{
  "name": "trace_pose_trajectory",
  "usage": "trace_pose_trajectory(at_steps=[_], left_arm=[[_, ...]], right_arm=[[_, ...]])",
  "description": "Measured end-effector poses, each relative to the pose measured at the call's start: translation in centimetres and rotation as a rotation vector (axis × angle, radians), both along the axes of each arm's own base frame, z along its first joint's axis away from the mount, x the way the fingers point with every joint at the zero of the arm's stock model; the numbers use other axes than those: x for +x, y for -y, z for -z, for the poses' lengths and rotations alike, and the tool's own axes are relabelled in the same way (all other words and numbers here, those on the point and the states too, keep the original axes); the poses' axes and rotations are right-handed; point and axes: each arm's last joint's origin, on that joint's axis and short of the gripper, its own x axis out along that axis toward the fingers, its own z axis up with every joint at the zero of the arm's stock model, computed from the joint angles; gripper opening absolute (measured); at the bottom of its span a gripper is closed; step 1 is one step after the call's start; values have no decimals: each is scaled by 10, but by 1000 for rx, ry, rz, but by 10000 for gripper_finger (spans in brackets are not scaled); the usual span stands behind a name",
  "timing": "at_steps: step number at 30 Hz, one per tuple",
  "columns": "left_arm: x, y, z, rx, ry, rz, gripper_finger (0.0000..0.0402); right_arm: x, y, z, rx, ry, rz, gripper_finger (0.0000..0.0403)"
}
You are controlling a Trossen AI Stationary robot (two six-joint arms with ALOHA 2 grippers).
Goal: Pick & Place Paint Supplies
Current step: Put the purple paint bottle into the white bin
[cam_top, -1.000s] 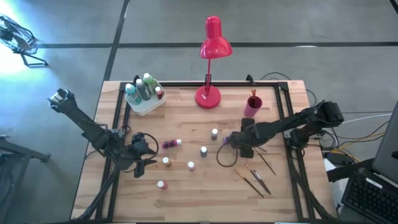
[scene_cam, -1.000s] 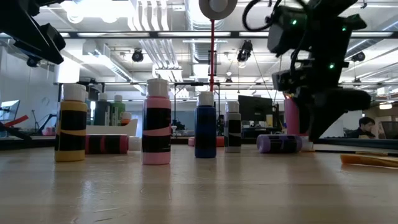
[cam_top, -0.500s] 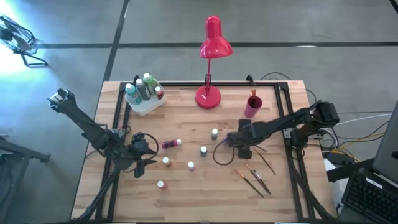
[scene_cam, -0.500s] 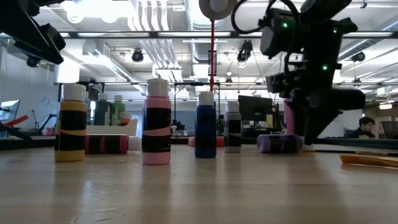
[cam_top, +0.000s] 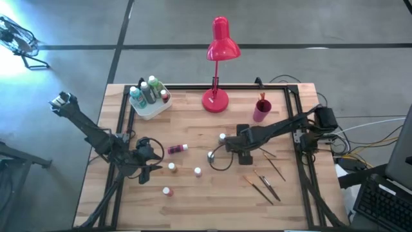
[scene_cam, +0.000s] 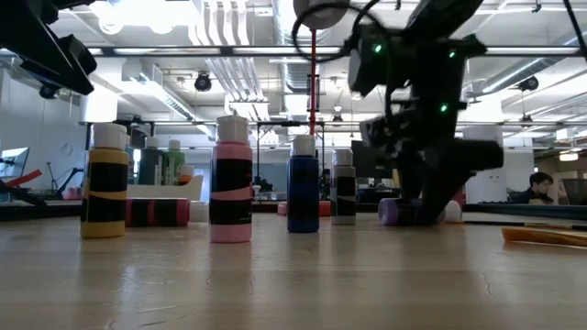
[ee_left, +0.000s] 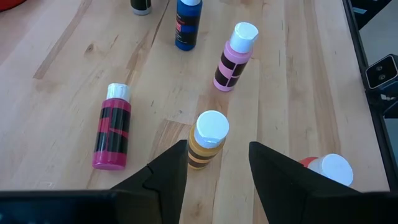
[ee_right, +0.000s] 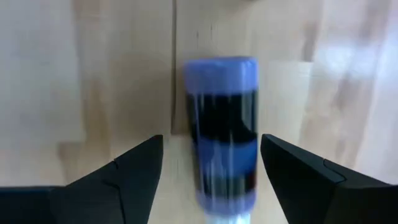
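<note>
High view: R gripper [cam_top: 243,156] sits mid-table by the upright bottles [cam_top: 197,171], L gripper [cam_top: 149,169] waits near the table's [cam_top: 193,203] left edge, brushes [cam_top: 265,187] lie to the right, more bottles in a white bin [cam_top: 149,106] beside the red lamp [cam_top: 219,58]. Low view: bottles stand in a row, purple bottle [scene_cam: 404,212] lies on its side under the R arm. L wrist: L fingers [ee_left: 163,174] apart, gripping nothing, yellow bottle [ee_left: 206,139] ahead between them; R wrist: R fingers [ee_right: 127,174] spread wide, released, straddling the lying purple bottle [ee_right: 222,121] w/o touching.

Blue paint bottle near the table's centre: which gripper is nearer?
Right. The right gripper hovers just beside the blue bottle; the left gripper waits well off by the table's left edge.
</note>
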Motion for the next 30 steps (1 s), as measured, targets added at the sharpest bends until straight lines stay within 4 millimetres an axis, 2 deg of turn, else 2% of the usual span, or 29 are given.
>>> trace_pose_trajectory(at_steps=[3,6,9,13,16,20,24,30], left_arm=[[0,0,0,0,0,0,177],[0,0,0,1,-1,0,177],[0,0,0,1,-1,0,177],[0,0,0,0,0,0,177],[0,0,0,0,0,0,177],[0,0,0,0,0,0,177],[0,0,-1,-10,6,-4,177],[4,3,-5,-52,54,-12,177]], right_arm=[[7,3,8,-4,-34,-6,267],[13,3,13,-7,-75,-6,249],[16,2,9,-4,-88,-5,213],[20,3,-2,-8,-58,16,140],[18,2,-19,-14,-53,22,86],[13,-9,-43,-9,-36,-8,85],[5,-27,-87,-36,73,-18,85],[0,-70,-155,-118,346,-132,85]])
